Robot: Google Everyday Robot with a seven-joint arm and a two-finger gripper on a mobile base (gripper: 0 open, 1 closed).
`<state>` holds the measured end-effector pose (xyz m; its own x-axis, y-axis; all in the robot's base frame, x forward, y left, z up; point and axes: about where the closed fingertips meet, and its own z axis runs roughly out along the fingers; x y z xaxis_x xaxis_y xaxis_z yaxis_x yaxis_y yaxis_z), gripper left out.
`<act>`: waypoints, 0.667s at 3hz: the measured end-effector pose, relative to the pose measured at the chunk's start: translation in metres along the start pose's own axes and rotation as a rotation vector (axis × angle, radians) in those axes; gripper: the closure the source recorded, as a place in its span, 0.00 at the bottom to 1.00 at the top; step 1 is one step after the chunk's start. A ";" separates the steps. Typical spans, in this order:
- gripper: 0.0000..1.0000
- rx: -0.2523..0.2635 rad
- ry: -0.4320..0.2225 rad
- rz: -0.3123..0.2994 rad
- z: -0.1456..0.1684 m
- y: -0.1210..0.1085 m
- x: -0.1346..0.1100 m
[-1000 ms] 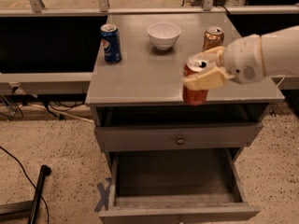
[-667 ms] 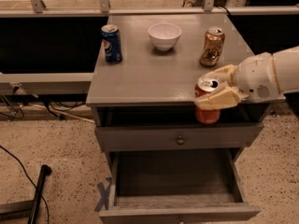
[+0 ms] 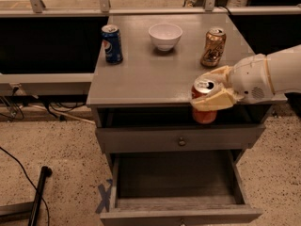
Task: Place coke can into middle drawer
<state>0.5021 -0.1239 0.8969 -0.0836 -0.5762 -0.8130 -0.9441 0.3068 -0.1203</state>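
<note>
My gripper (image 3: 212, 94) comes in from the right on a white arm and is shut on the coke can (image 3: 205, 112), a red can with a silver top. It holds the can upright in front of the cabinet's front edge, its lower half level with the dark gap above the top drawer front. The middle drawer (image 3: 176, 180) is pulled open below; its streaky grey floor is bare.
On the grey cabinet top (image 3: 146, 74) stand a blue Pepsi can (image 3: 112, 43) at the left, a white bowl (image 3: 165, 36) in the middle and a gold-brown can (image 3: 213, 46) at the right. The top drawer front (image 3: 178, 139) with a round knob is shut. A black pole (image 3: 39, 190) and cables lie on the floor at the left.
The gripper with the coke can has moved right and down, from over the cabinet top's front edge to in front of the cabinet above the open drawer.
</note>
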 end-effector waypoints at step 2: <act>1.00 0.055 -0.118 0.031 -0.020 -0.002 0.094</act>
<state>0.4900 -0.1940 0.8324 -0.0719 -0.4739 -0.8777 -0.9226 0.3659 -0.1220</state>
